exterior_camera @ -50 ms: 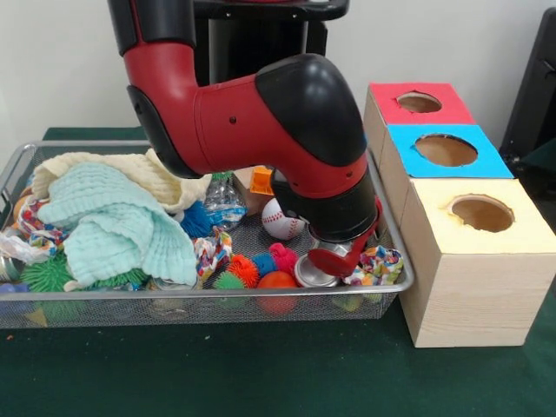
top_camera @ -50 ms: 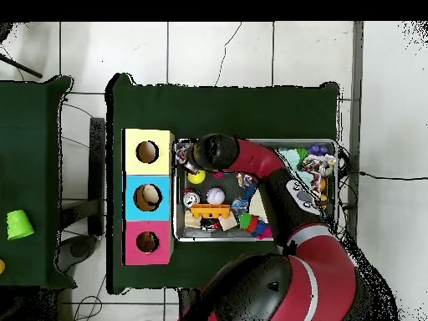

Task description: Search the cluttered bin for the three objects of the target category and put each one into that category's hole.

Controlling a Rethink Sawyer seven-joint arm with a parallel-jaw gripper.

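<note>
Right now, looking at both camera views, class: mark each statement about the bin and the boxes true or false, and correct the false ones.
1. The wire bin holds a baseball. True.
2. The three boxes are all red. False: one red box, one blue box, one yellow box.
3. A pale green cloth lies in the bin. True.
4. The arm is drawn back clear of the bin. False: it reaches down into it.

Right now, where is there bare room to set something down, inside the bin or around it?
Inside the mesh bin it is crowded: cloths, balls and the arm's end fill it. Bare green table lies in front of the bin, left of the yellow box.
</note>
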